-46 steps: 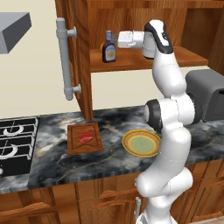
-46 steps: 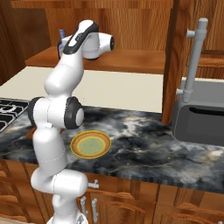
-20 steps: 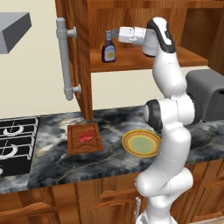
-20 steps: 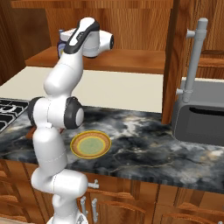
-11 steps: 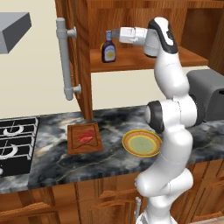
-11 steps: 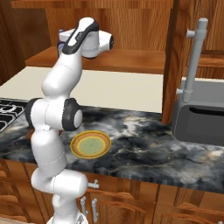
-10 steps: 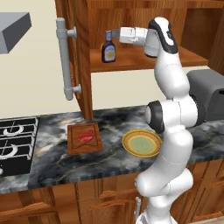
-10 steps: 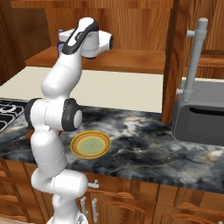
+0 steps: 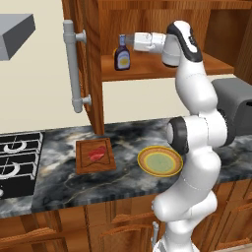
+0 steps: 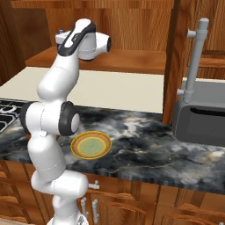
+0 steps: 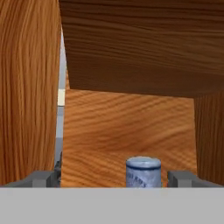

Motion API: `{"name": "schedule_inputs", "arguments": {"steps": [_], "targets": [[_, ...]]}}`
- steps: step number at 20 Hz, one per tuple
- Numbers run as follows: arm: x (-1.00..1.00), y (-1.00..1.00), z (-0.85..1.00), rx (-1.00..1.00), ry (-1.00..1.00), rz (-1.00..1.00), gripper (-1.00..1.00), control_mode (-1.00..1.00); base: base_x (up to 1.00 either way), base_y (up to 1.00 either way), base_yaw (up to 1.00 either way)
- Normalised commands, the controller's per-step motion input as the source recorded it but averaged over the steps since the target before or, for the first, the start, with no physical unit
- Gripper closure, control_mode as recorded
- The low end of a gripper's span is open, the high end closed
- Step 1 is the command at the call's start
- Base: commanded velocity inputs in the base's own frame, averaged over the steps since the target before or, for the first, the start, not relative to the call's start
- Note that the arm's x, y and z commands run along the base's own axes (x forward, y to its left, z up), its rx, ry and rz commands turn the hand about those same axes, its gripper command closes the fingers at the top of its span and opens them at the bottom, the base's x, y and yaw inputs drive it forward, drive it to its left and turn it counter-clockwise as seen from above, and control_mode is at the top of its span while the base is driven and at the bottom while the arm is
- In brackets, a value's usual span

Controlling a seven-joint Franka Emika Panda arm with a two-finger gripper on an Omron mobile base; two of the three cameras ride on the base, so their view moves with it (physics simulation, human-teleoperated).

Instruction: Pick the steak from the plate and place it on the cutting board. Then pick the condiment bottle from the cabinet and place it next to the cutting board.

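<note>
Gripper (image 9: 126,39) wide open up in the cabinet (image 9: 162,15), nothing in it

In the hand view the condiment bottle's blue-grey cap (image 11: 143,171) sits between the spread fingers (image 11: 43,178), ungripped. The condiment bottle (image 9: 122,54) stands upright on the shelf. Down on the counter, the steak (image 9: 97,154) lies on the cutting board (image 9: 95,156), plate (image 9: 160,161) just beside.

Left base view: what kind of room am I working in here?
A rendered home kitchen, it seems: a dark marbled stone counter over wooden drawers, a black gas hob under a grey extractor hood, and an open brown wood-grain wall cabinet.
</note>
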Motion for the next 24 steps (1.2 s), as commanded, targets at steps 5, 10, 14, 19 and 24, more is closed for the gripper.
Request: {"name": "schedule_inputs", "arguments": {"steps": [5,10,14,19,24], "targets": [[0.0,0.01,-0.24,0.0,0.01,0.0,-1.0,-1.0,0.0,0.0,0.0],[0.03,0.0,-0.16,0.0,0.02,0.0,-1.0,-1.0,0.0,0.0,0.0],[0.07,0.01,-0.07,0.0,0.0,0.0,-1.0,-1.0,0.0,0.0,0.0],[0.08,0.0,-0.02,0.0,0.0,0.0,-1.0,-1.0,0.0,0.0,0.0],[0.09,0.0,0.0,0.0,0.0,0.0,-1.0,-1.0,0.0,0.0,0.0]]}}
